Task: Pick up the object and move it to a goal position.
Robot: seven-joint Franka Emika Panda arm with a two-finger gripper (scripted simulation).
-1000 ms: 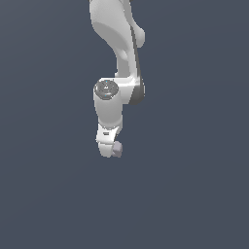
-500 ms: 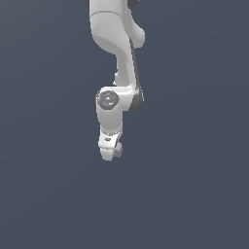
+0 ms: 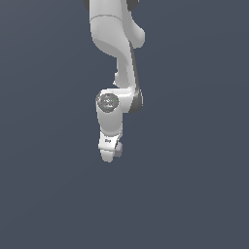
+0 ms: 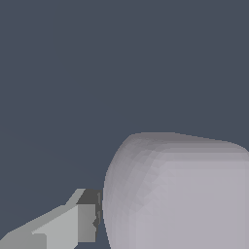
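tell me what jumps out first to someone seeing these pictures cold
In the exterior view, the white Panda arm hangs down from the top centre against a plain slate-grey backdrop. At its lower tip a small grey-lilac lump sits beside the fingers. In the wrist view the same lump looms huge, with one grey finger pad up against its side.

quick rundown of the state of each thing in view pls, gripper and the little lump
gripper: pointing down, one finger pressed against the lump; the other is out of sight, so the grasp cannot be confirmed
object: pale grey-lilac lump at the fingertips, whole; whether it rests on the surface cannot be told
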